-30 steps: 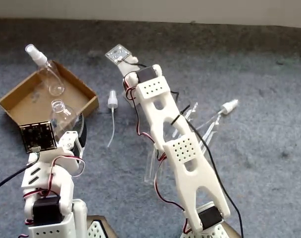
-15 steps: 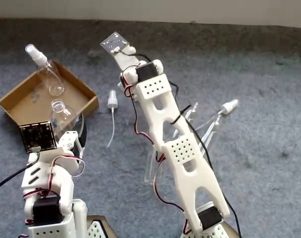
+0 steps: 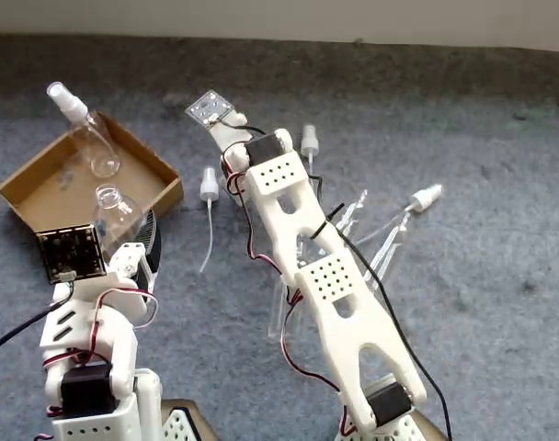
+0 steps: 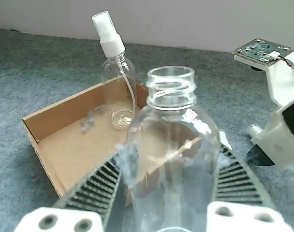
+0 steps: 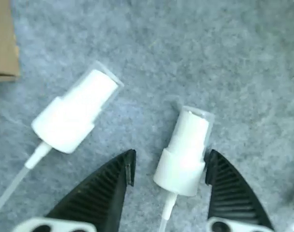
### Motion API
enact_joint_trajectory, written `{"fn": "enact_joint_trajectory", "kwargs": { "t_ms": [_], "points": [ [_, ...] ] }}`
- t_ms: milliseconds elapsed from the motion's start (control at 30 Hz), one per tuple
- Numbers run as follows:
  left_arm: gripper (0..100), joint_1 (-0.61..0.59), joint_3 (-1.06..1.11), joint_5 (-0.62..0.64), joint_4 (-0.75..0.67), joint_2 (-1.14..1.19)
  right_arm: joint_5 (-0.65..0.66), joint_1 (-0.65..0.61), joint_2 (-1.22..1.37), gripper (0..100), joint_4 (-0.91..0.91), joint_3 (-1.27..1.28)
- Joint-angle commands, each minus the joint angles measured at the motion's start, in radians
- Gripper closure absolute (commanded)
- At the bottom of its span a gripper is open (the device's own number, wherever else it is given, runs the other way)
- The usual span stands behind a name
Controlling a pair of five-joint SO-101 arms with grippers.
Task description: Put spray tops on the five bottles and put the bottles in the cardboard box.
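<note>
My left gripper [image 4: 171,198] is shut on a clear open-necked bottle [image 4: 171,140], held upright just in front of the cardboard box [image 4: 65,140]. The high view shows this bottle [image 3: 112,206] at the box's [image 3: 40,193] near edge. A bottle with a spray top [image 3: 88,136] [image 4: 115,87] rests in the box. My right gripper [image 5: 171,157] is open low over the carpet, with a white spray top [image 5: 183,152] lying between its fingers. A second spray top [image 5: 74,118] with a long tube [image 3: 209,188] lies beside it, nearer the box.
Clear bottles [image 3: 371,241] lie on the grey carpet beneath the right arm [image 3: 298,239], one of them with a white spray top [image 3: 427,196]. Another loose spray top [image 3: 309,140] lies just right of the right wrist. A wall runs along the back.
The right arm has swung left and lower towards the box, uncovering a loose spray top on its right side. The left arm and its bottle have not moved.
</note>
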Motion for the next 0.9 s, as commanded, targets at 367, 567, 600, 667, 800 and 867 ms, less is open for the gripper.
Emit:
{"fn": "enact_joint_trajectory", "kwargs": {
  "t_ms": [367,567,600,667,800,867],
  "points": [
    [87,0.021,0.024,0.014,-0.023,-0.013,0.008,-0.008,-0.030,88.2,0.051,-0.205],
    [87,0.038,0.025,0.014,-0.018,-0.013,0.008,-0.001,-0.125,88.2,0.117,-0.217],
    [87,0.038,0.025,0.014,-0.018,-0.013,0.006,0.002,-0.147,88.2,0.131,-0.217],
    [87,0.038,0.025,0.014,-0.018,-0.013,0.006,0.002,-0.194,88.2,0.154,-0.217],
    [87,0.038,0.025,0.014,-0.018,-0.013,0.006,0.002,-0.292,88.2,0.206,-0.217],
    [87,0.038,0.025,0.014,-0.021,-0.013,0.006,0.002,-0.341,88.2,0.231,-0.217]
  ]
}}
